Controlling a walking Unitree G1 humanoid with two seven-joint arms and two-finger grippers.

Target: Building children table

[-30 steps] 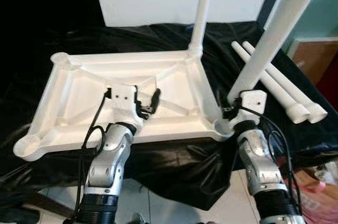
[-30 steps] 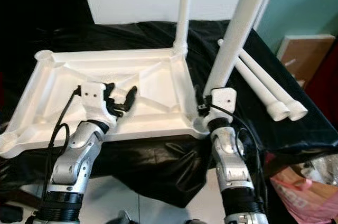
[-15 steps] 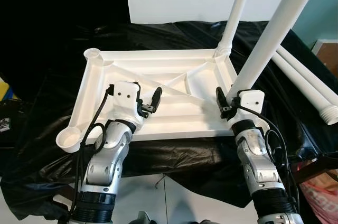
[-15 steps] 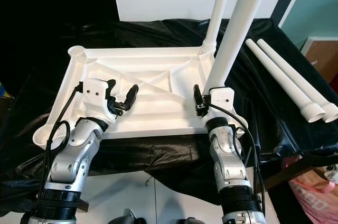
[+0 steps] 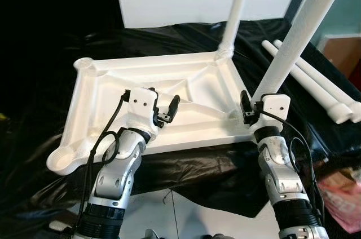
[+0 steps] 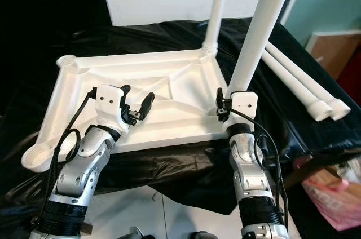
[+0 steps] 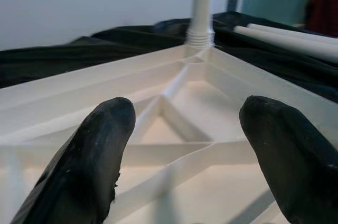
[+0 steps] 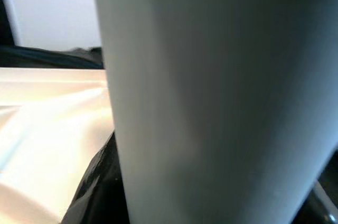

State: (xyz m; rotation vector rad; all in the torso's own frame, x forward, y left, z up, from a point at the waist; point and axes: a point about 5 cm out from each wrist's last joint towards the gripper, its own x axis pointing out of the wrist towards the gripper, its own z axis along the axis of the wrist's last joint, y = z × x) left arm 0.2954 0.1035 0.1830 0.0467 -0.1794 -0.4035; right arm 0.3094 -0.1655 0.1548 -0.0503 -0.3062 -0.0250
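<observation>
Nearest, the right end effector (image 5: 252,110) is clamped round the foot of a white table leg (image 5: 293,33), which now stands steeper than a second ago, its base at the near right corner socket of the upturned white tabletop (image 5: 101,95) on the black-draped table (image 5: 51,53). That suggests it is being seated. The left end effector (image 5: 167,109) hovers, fingers apart, over the ribs. Beyond, one fitted leg (image 5: 233,14) stands at the far right corner; two spare legs (image 5: 316,89) lie right.
</observation>
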